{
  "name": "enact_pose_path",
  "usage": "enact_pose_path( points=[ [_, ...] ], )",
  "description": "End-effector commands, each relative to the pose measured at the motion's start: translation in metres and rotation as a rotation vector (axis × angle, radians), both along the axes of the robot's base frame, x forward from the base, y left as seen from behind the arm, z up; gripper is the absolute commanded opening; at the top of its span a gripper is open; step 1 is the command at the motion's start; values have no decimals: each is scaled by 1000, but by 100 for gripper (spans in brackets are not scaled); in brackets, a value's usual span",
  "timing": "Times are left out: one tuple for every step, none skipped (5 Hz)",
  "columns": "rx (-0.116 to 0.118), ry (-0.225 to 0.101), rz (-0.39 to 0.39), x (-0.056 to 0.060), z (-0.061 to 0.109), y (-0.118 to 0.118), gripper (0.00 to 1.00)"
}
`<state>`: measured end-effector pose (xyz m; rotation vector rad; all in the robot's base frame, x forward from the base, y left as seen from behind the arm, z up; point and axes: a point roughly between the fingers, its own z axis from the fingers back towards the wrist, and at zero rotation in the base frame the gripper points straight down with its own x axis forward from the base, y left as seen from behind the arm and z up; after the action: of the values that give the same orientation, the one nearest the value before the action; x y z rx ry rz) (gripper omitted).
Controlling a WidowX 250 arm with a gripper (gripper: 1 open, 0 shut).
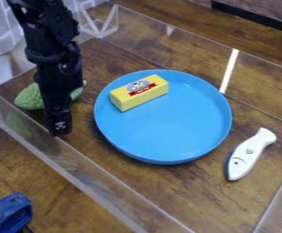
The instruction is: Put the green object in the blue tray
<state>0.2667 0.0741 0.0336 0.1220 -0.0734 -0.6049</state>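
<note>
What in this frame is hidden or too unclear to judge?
- Green object: partly hidden behind the gripper.
- Whether the gripper touches it: cannot tell.
- Label on the yellow block: too small to read.
- Dark blue thing: cut off by the bottom-left corner.

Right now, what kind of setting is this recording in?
Probably an indoor lab or test bench: a wooden table with a clear barrier around it, a black robot arm, and toy-like props such as a blue tray.

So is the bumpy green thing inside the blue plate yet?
No, it's out. The green object lies on the table left of the blue tray, partly hidden behind the gripper.
</note>
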Motion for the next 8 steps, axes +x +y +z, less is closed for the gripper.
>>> enact_pose_path(
  points=[
    [12,-29,-8,1,16,1,0],
    [17,-34,-37,-8,17,-3,0],
    [16,-44,-65,-7,22,-8,0],
    [18,-52,-74,-6,39,-10,0],
    [24,-62,-75,-1,57,-11,0],
    [50,-97,-45,9,82,-7,0],
    [77,-119,-42,18,87,-6,100],
    [76,-123,-52,21,76,-1,100]
  ],
)
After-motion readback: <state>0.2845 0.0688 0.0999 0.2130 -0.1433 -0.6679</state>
